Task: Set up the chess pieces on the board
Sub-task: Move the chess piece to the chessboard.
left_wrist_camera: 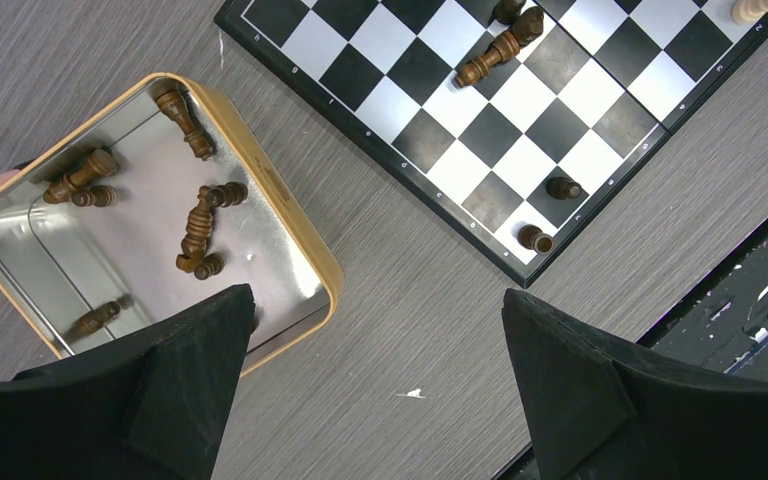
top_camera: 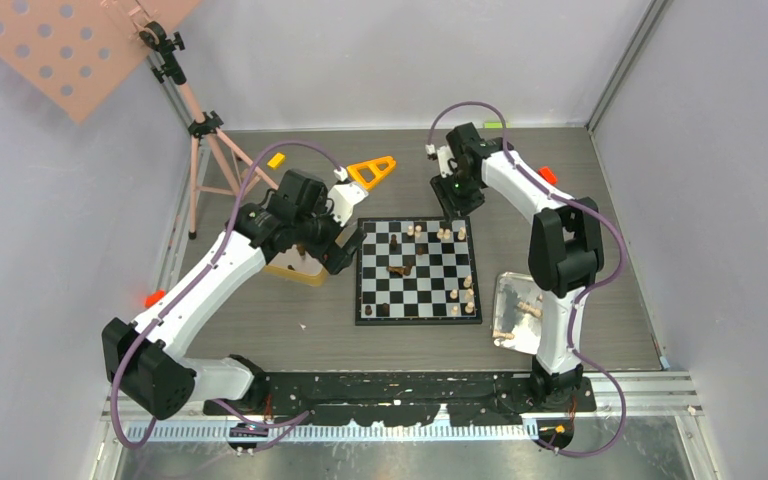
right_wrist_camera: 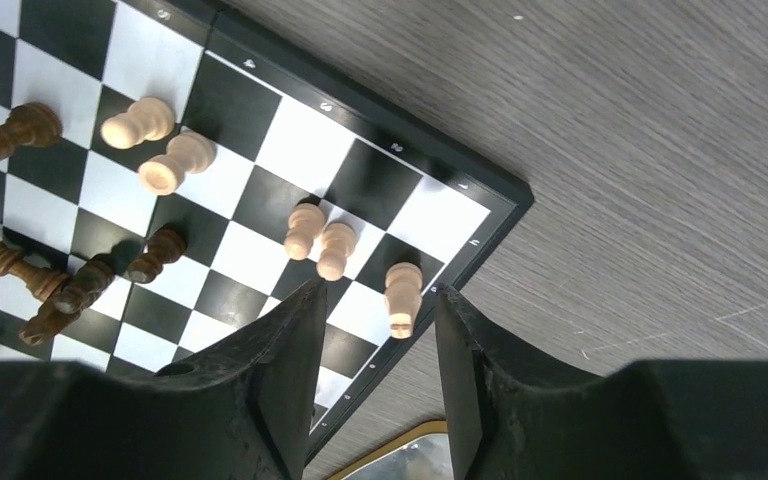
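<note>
Left tool: your left tool [left_wrist_camera: 375, 305] stood wide apart and empty over bare tabletop [left_wrist_camera: 410, 330], between the gold tin [left_wrist_camera: 290, 222] and the board [left_wrist_camera: 520, 160]. I judged it poised to dip into the tin.
Gold tin: it sat at 9 o'clock of the board, just beside it. Dark chess pieces [left_wrist_camera: 200, 225] lay on their sides inside, a supply kept within that arm's easy reach.
Right tool: your right tool [right_wrist_camera: 378, 295] was parted to a narrow gap above the board's 1 o'clock corner. One upright pale piece [right_wrist_camera: 403, 298] showed in line with the gap. I could not tell whether the fingers touched it.
Pale chess pieces: two more [right_wrist_camera: 320, 240] stood touching just beside that one, where I judged the back rank was being filled.
Board: it lay mid-tabletop and mostly bare. A toppled dark piece [top_camera: 401, 268] lay beside an upright one near its centre, so you were early in the setup.
Silver tray: it sat at 4 o'clock of the board [top_camera: 508, 285] with pale men lying in it, feeding the right arm.
Tabletop: it was grey wood-grain, matte and flat.
Room: the walls were pale lilac. A pink tripod [top_camera: 205, 150] stood at 10 o'clock, under a perforated pink panel [top_camera: 70, 45].
</note>
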`<state>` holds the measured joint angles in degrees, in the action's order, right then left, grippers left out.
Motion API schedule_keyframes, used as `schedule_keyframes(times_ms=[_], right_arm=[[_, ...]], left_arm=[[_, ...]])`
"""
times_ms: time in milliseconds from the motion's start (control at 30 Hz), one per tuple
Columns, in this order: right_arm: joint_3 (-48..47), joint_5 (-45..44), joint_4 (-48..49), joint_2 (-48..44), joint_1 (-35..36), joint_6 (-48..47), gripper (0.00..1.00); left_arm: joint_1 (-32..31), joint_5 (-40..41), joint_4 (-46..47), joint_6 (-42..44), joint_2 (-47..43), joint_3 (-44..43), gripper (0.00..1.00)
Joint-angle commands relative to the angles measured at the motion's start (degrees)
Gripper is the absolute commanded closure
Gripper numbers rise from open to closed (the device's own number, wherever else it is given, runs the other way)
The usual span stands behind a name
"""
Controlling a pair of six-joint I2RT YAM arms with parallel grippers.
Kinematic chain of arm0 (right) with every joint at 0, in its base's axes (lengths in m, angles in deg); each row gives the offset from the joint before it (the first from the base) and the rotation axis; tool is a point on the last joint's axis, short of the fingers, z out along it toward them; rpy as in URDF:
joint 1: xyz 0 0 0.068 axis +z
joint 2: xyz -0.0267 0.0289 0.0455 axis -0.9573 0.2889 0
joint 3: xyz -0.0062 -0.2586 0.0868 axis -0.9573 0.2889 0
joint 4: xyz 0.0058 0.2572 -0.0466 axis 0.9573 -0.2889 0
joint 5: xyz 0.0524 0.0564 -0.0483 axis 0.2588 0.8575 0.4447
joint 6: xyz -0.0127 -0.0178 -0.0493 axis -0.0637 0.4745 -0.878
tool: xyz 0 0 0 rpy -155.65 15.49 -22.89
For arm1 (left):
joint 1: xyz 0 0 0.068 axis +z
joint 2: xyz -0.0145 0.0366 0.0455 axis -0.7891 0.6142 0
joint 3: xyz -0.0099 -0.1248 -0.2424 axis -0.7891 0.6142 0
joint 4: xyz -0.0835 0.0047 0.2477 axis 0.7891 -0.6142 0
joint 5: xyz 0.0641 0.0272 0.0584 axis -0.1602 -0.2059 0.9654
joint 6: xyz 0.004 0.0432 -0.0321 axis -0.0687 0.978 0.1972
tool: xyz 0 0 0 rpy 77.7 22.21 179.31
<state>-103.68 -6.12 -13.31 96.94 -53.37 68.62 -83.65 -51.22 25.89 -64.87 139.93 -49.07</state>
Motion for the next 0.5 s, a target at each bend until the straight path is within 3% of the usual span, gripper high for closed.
schedule_keyframes(times_ms=[0,300,467], right_arm=[[-1.2,2.9,-0.3,-2.3,1.9,-3.3,0.49],[-2.6,2.4,-2.6,0.6,5.1,-7.8,0.5],[-3.4,1.9,-2.9,2.0,5.8,-9.8,0.55]], left_arm=[[-0.3,-0.6,1.0,0.7,-1.7,-0.2,0.02],[-0.3,-0.4,1.0,0.8,-1.3,-0.4,0.02],[-0.3,-0.5,1.0,0.9,-1.3,-0.4,0.02]])
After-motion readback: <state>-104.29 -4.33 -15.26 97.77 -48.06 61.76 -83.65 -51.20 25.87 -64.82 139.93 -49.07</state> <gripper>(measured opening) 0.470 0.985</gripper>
